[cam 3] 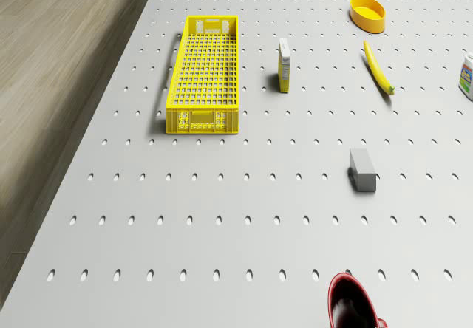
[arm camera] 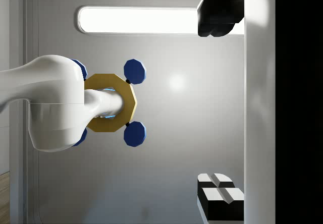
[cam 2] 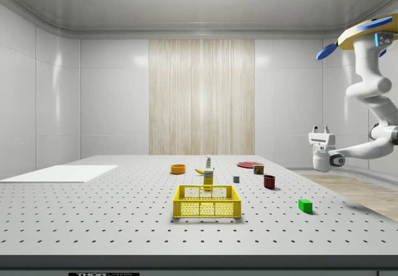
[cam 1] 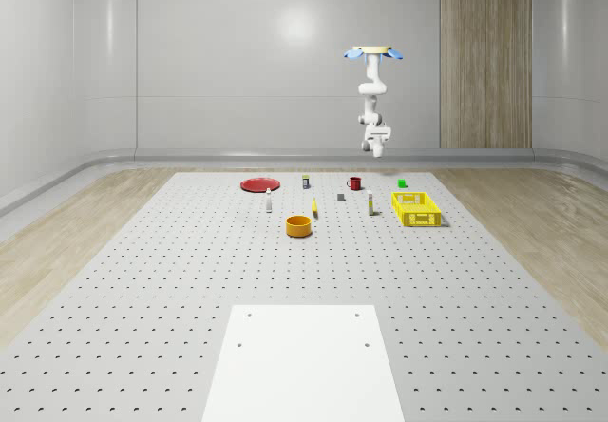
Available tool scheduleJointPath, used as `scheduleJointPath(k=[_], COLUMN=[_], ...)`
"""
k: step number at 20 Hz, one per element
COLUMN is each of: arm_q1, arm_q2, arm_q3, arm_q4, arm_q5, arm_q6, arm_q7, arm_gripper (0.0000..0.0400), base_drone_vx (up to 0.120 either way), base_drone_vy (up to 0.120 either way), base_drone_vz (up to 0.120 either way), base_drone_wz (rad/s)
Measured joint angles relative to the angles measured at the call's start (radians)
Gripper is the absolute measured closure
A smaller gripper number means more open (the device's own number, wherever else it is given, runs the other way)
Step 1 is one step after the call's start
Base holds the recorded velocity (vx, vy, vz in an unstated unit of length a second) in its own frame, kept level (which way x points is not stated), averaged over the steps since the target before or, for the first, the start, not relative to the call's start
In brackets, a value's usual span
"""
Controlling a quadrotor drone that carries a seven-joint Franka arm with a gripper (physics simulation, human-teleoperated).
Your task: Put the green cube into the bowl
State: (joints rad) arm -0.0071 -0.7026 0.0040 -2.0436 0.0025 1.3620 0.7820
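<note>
The drone [cam 1: 376,53] hovers high above the far end of the table [cam 1: 142,289], and its gripper [cam 2: 321,128] points up with the fingers apart, holding nothing. The green cube [cam 2: 305,205] lies on the table beside the yellow crate [cam 2: 207,201]. The orange bowl [cam 1: 299,225] stands well apart from it.

We read no text: printing on the carton [cam 3: 284,65] and bottle [cam 3: 465,77] labels is too small to make out.
</note>
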Motion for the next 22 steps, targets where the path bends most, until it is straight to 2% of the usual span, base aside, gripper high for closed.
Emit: scheduleJointPath(k=[20, 22], arm_q1=[-0.003, -0.003], arm_q2=[-0.008, -0.009], arm_q3=[0.004, 0.005], arm_q4=[-0.005, -0.007], arm_q5=[-0.003, -0.005], arm_q6=[0.012, 0.014], arm_q7=[0.000, 0.000], arm_gripper=[0.0000, 0.0000], base_drone_vx=[0.000, 0.100], base_drone_vy=[0.120, 0.120], base_drone_vz=[0.000, 0.000], base_drone_wz=[0.000, 0.000])
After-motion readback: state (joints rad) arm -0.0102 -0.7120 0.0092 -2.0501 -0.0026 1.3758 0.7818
